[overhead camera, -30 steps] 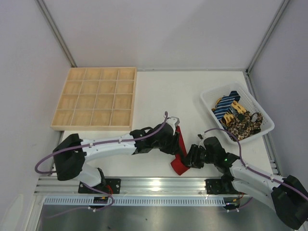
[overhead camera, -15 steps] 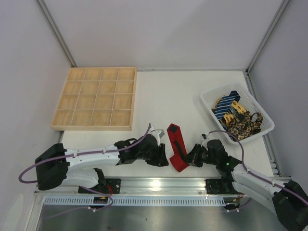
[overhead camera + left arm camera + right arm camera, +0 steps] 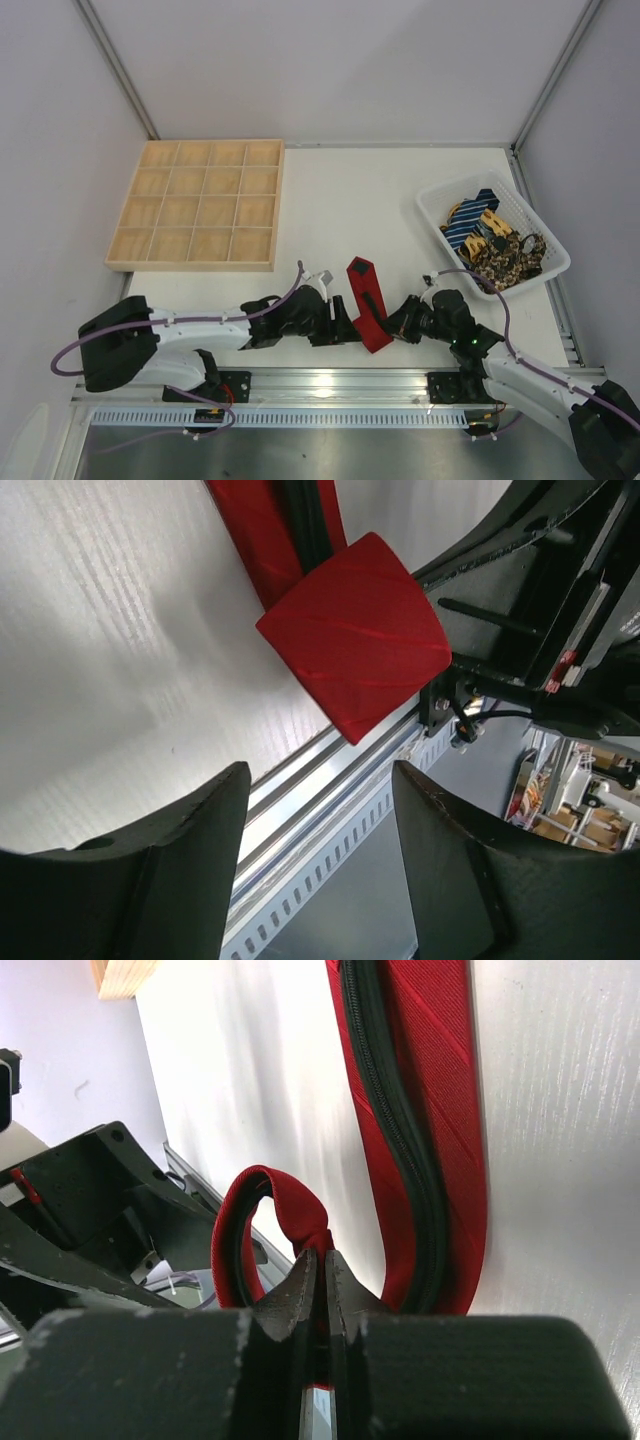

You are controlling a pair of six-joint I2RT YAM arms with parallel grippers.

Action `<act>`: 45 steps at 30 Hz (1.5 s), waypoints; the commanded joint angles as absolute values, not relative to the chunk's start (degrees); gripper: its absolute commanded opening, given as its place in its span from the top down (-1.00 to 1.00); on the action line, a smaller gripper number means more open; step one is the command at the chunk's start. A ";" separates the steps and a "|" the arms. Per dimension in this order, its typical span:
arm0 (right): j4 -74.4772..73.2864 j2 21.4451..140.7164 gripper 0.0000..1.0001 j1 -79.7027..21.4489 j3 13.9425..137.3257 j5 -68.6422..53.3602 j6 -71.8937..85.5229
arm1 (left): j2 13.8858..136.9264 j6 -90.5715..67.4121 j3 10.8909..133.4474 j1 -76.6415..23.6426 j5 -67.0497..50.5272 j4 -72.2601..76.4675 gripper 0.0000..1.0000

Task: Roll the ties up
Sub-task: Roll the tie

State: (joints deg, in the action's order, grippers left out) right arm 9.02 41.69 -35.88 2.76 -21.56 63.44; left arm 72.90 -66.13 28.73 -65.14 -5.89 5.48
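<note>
A plain red tie (image 3: 365,295) lies lengthwise on the white table, pointed end away from me and near end folded over at the front edge. My right gripper (image 3: 393,326) is shut on that folded near end (image 3: 300,1222), which arches up in a loop above the fingertips. The rest of the tie (image 3: 425,1110) runs away across the table, its dark lining showing. My left gripper (image 3: 343,327) stands just left of the near end (image 3: 352,645), open, with nothing between its fingers (image 3: 470,870). Other ties (image 3: 480,232), striped navy, yellow and speckled, lie heaped in a white basket (image 3: 545,262).
A wooden tray (image 3: 197,205) with a grid of compartments sits at the back left. The white basket stands at the right edge. The metal rail (image 3: 330,382) of the table's front runs right below both grippers.
My left gripper let go of the tie, drew back left and low, and opened wider. My right gripper shut on the tie's folded near end. The tie now lies straighter.
</note>
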 commanded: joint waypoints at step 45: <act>10.11 36.91 1.00 -35.77 -3.78 -22.50 66.44 | 77.17 -78.05 24.78 -68.56 6.68 28.12 -0.26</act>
State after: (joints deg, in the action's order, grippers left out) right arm 8.62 37.28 -35.81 2.74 -21.67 65.67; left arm 77.56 -77.78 24.25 -68.29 3.49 24.16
